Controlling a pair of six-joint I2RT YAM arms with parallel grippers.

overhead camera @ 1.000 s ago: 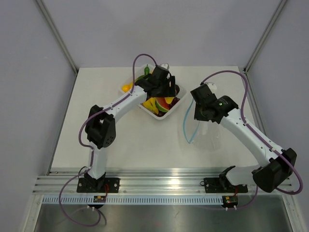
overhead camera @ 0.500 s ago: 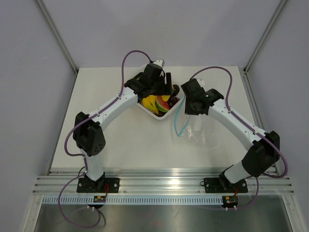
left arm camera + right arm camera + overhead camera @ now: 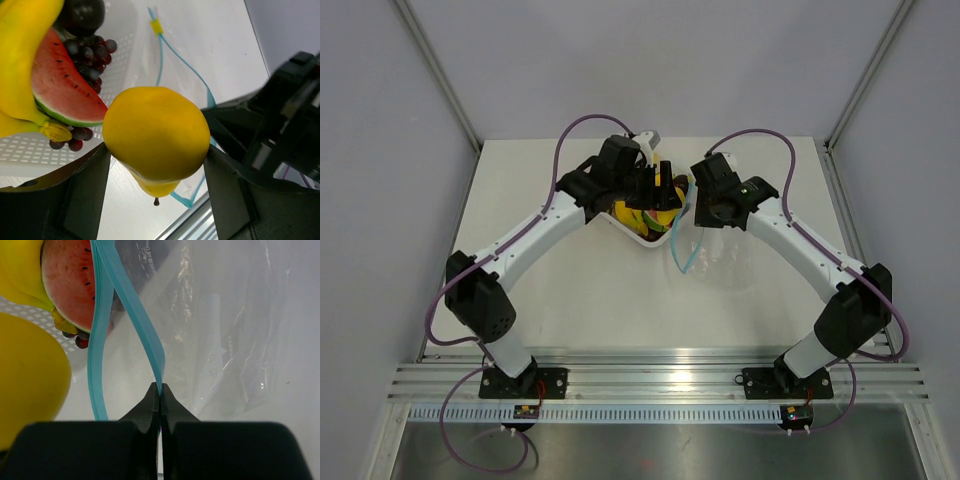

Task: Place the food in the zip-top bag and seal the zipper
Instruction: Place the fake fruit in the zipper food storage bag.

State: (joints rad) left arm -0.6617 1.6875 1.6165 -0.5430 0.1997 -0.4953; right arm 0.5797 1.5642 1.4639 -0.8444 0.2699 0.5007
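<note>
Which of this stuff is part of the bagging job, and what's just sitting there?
In the job: yellow pear, gripped by the left gripper; bananas; clear bag; its blue zipper, pinched by the right gripper.
Just there: white tray; watermelon slice and grapes in it, though they might get bagged too.

top external: fixed high above and behind the rig, facing down over the whole table (image 3: pixel 570 300); farthest view.
left wrist: on the left arm (image 3: pixel 535 235), facing down, very close on a yellow pear (image 3: pixel 156 135), white tray (image 3: pixel 30 150) behind.
right wrist: on the right arm (image 3: pixel 800 250), very close on the zipper (image 3: pixel 141 332).
shared: both wrist views show the watermelon slice (image 3: pixel 65 85), tray and zipper.
</note>
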